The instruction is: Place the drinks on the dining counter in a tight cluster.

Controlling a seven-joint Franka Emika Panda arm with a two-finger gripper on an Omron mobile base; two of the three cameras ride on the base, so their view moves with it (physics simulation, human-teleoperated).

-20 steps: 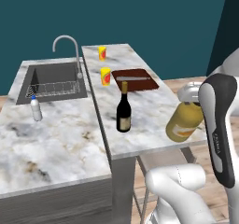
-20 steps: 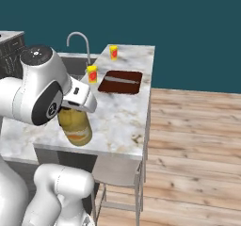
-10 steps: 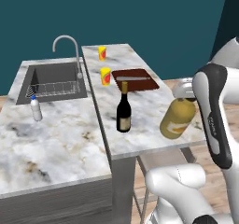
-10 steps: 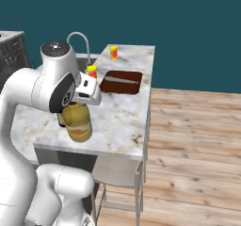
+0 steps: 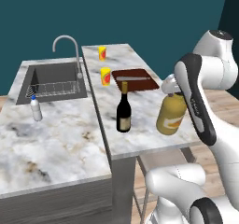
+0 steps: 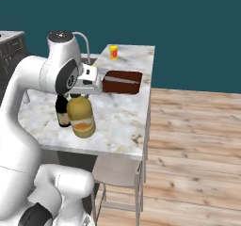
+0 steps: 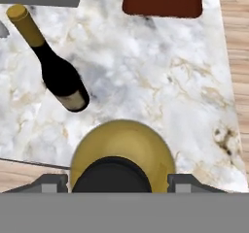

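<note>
Dining tabletop [image 5: 140, 125]: long marble bar top, raised beside the lower sink worktop [image 5: 60, 139].
Amber bottle [image 5: 171, 115]: gripped by its black cap, upright at the tabletop's near end, right of the wine bottle; contact with the marble could not be told.
Wine bottle [image 5: 123, 111]: stood upright on the tabletop.
Water bottle [image 5: 36, 108]: stood on the sink worktop, well apart.
Fingers [image 7: 53, 182]: clamped on the amber bottle's cap.

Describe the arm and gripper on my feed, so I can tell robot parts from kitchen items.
The arm has glossy white, rounded shell segments with dark grey to black joint rings and a dark inlay along the forearm. Its base links are white too. The gripper has a white hand block and small dark grey fingertips. No loose cables or readable markings are visible.
</note>
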